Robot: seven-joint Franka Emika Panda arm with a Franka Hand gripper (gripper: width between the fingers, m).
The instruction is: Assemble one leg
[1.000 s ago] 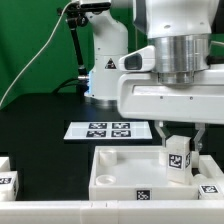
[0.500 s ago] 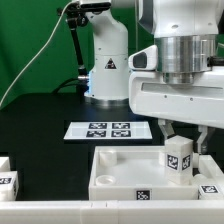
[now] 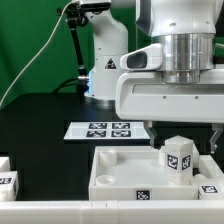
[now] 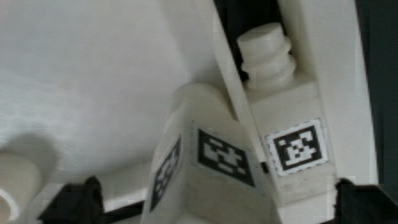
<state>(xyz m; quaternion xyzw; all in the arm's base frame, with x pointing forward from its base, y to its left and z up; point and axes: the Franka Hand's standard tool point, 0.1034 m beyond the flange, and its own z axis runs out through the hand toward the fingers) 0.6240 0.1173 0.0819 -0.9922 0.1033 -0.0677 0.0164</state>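
Leg [image 3: 178, 157] sits upright on the tabletop piece [image 3: 120, 165], in the corner at the exterior view's right, tags facing the camera. The pincer [image 3: 186, 138] hangs directly over it, fingers straddling the block. The jaws have released the leg; the finger on the exterior view's right looks a little off the block. Wrist view shows the leg [image 4: 267, 130] close up, tags clear, with another leg beside it, a threaded-looking peg at one end, running alongside the white tray wall.

My read on the step: the leg is being seated or screwed into the corner socket. To do it well, keep the leg axis vertical, grip on the flat faces of the block, and turn about the leg's own axis with light downward load so the thread catches rather than cross-threads. If the grip is off, re-close square before turning.

Room: the tray rim is just beside the pincer on the exterior view's right and on the near side, so finger clearance is tight there. Another leg [image 3: 210, 189] lies below and nearer the camera, more [image 3: 8, 182] well away to the exterior view's left. The marker board [image 3: 108, 129] is beyond the pincer on the bench [image 3: 40, 125], clear of the work. Straight up is the free exit.
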